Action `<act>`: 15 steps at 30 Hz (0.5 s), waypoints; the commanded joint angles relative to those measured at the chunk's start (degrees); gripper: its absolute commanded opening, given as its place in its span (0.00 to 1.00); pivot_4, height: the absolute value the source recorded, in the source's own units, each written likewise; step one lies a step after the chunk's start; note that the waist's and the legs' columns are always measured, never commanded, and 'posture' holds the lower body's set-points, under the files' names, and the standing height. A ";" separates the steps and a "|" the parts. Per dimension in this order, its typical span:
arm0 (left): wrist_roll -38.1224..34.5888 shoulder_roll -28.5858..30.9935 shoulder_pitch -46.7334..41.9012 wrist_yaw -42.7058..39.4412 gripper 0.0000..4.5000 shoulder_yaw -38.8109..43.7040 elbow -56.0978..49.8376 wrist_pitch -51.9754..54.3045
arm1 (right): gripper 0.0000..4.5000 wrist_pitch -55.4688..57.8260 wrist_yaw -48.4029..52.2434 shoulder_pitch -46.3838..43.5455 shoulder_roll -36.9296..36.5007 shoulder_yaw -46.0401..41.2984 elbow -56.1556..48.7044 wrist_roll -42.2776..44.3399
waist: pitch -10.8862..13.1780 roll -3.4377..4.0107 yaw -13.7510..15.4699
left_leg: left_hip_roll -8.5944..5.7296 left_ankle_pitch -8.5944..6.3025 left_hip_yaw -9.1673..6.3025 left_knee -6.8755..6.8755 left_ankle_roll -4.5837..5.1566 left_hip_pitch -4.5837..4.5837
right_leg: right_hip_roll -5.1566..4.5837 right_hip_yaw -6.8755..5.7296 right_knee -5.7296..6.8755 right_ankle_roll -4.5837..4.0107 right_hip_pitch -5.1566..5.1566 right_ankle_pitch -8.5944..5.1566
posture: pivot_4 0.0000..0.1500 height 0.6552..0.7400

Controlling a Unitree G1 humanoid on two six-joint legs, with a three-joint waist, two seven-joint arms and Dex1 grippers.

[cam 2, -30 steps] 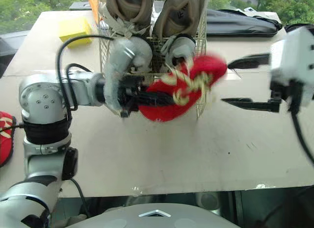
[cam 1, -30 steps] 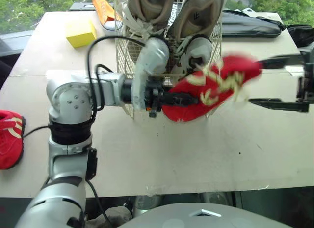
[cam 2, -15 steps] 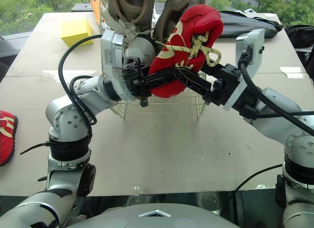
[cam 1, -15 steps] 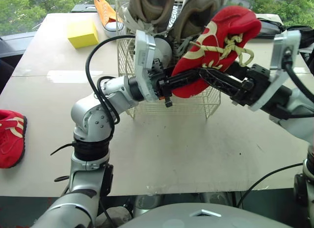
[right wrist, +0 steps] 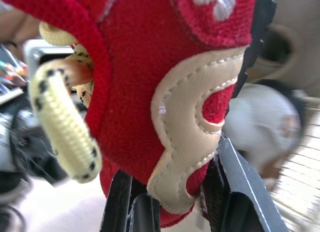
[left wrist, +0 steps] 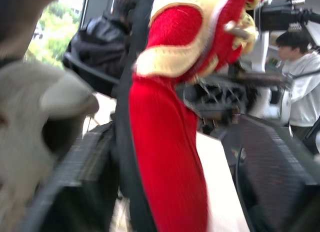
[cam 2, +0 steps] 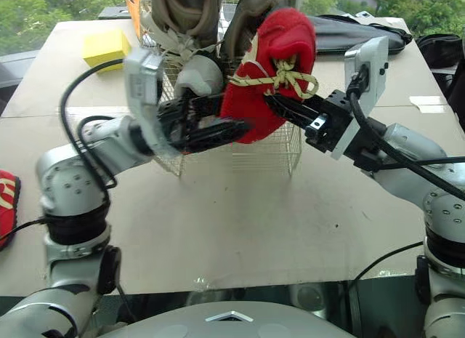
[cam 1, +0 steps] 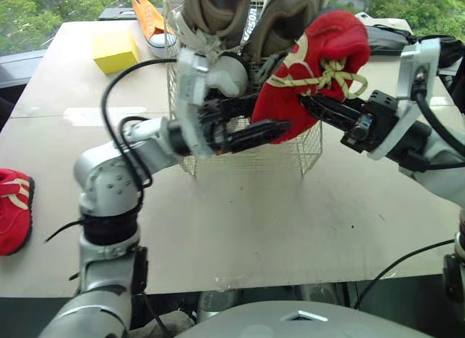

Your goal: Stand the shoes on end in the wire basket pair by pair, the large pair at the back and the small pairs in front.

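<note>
Red cloth shoe with yellow laces (cam 1: 323,51) hangs over the front of the white wire basket (cam 1: 276,158), pinched by the right pincer (cam 1: 320,105). The left pincer (cam 1: 261,129) is opening and no longer grips it. Its laces might snag the wires and tip it.

Red shoes (cam 1: 320,69) (cam 1: 13,211) — two. Large tan shoes (cam 1: 211,7) (cam 1: 287,18) — two. Wire basket (cam 1: 290,153), yellow block (cam 1: 115,51), orange shoe (cam 1: 149,18), black bag (cam 2: 349,29) — one each.

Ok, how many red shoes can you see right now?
2. One red shoe is gripped by the right gripper over the wire basket; the other red shoe lies at the table's left edge, partly out of frame. Others may be hidden.
</note>
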 commanded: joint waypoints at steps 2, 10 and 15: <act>0.51 5.59 13.82 -7.96 0.85 8.42 -9.33 -6.55 | 0.08 -5.95 12.41 -0.22 -4.74 -3.57 -0.84 -10.34 | 0.00 0.01 -0.26 | 0.03 0.00 0.04 -0.02 0.00 0.02 | 0.04 0.04 0.00 0.00 -0.01 0.00 | 1.00 1.00; 9.60 6.28 32.08 -18.37 0.85 13.38 -9.45 -22.01 | 0.08 -14.15 21.03 2.81 -3.32 6.93 0.59 -31.85 | -0.01 0.00 0.51 | 0.04 0.00 -0.01 0.00 0.00 0.20 | -0.04 0.09 -0.05 -0.02 0.26 -0.01 | 1.00 1.00; 11.32 6.08 37.01 -19.04 0.85 14.72 -9.95 -26.21 | 0.08 -21.74 20.53 5.54 -0.42 15.13 4.11 -49.09 | 0.00 0.01 0.52 | 0.03 0.00 0.00 0.00 -0.02 0.20 | -0.05 0.11 -0.05 -0.02 0.24 -0.01 | 1.00 1.00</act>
